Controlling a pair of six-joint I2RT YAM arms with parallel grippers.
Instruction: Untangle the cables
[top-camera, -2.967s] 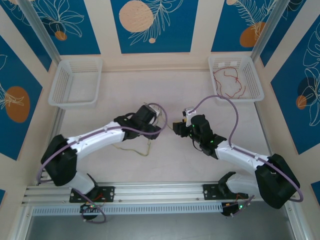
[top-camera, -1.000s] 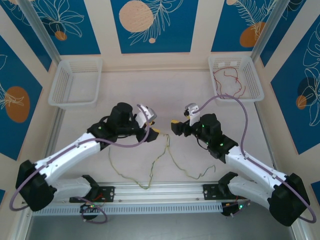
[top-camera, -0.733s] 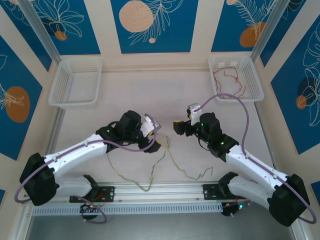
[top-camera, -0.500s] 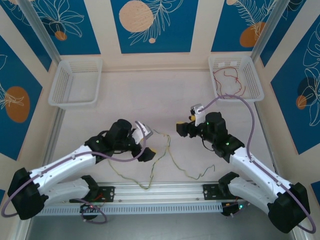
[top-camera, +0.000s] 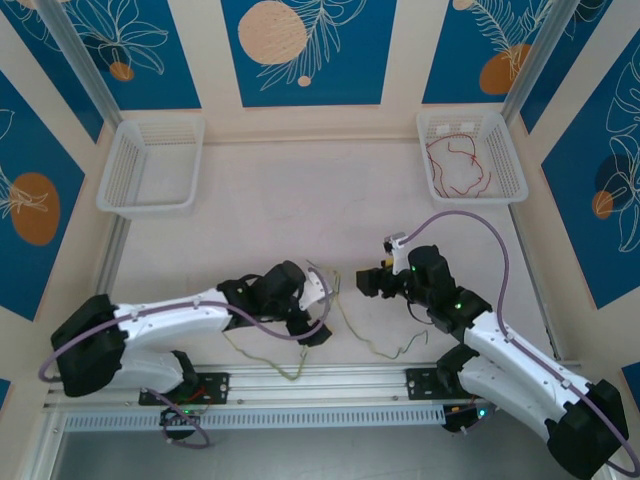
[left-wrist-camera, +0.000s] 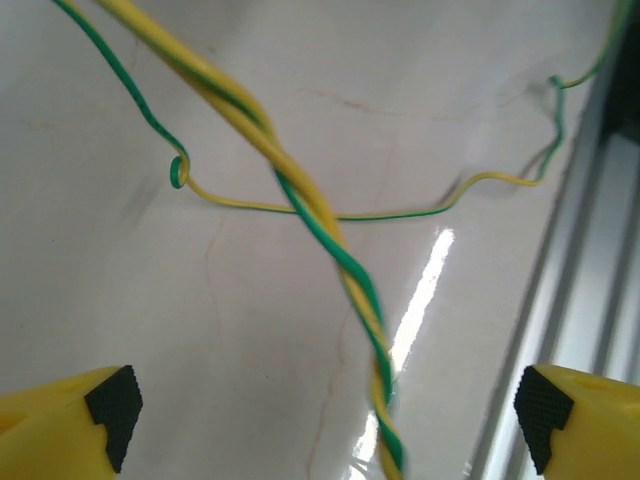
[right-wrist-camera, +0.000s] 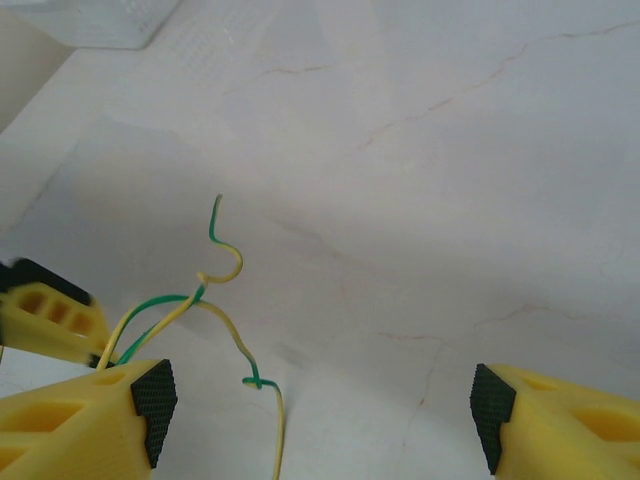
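Twisted thin green-and-yellow cables (left-wrist-camera: 320, 222) lie on the pale table (top-camera: 260, 200) between my wide-spread left fingers (left-wrist-camera: 70, 425); my right fingers (right-wrist-camera: 70, 425), spread a little less, hover just right of them, pinching nothing.

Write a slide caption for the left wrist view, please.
The left gripper, jaws open, straddles twisted green and yellow cables over the pale table.

This is a staged robot test booth: two white-and-black robot arms (top-camera: 170, 320) are bolted to a silver aluminium rail (top-camera: 320, 378) at the near edge of a pale marble-look table (top-camera: 300, 190). Blue leaf-printed backdrop panels (top-camera: 340, 60) wall it in.
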